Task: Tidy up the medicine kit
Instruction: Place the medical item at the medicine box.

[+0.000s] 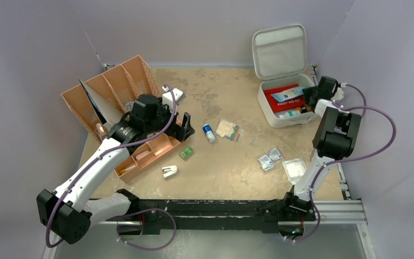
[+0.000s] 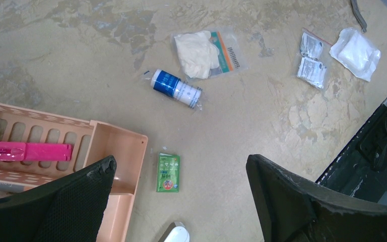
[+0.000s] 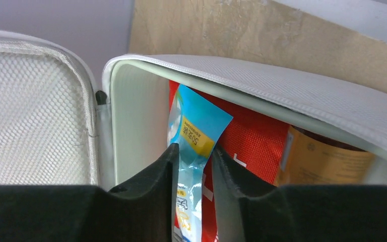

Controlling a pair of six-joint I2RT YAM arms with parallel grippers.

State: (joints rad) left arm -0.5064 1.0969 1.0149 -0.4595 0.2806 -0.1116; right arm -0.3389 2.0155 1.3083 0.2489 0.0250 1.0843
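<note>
Two grippers, two very different jobs. On the left: left gripper (image 2: 181,162) wide open and empty, hovering over the table (image 2: 242,126) just beside the tray (image 2: 116,146), with a green packet (image 2: 168,173) directly below. Leave it there, clear of the loose bottle (image 2: 176,88).

On the far right of the table: kit (image 1: 272,120) open, lid (image 1: 279,51) raised, red pouch (image 3: 252,146) inside. Right gripper (image 3: 194,151) reaching over the kit's rim, fingers (image 3: 156,171) slightly apart around a blue sachet (image 3: 196,126). Touching one finger, thin gap at the other, so probably let go.

To finish this placing well:
- Open a little wider first, so as not to drag the sachet out.
- Draw back straight along the fingers, without brushing the rim.
- Check that the sachet leans flat against the pouch; otherwise could block the lid.
</note>
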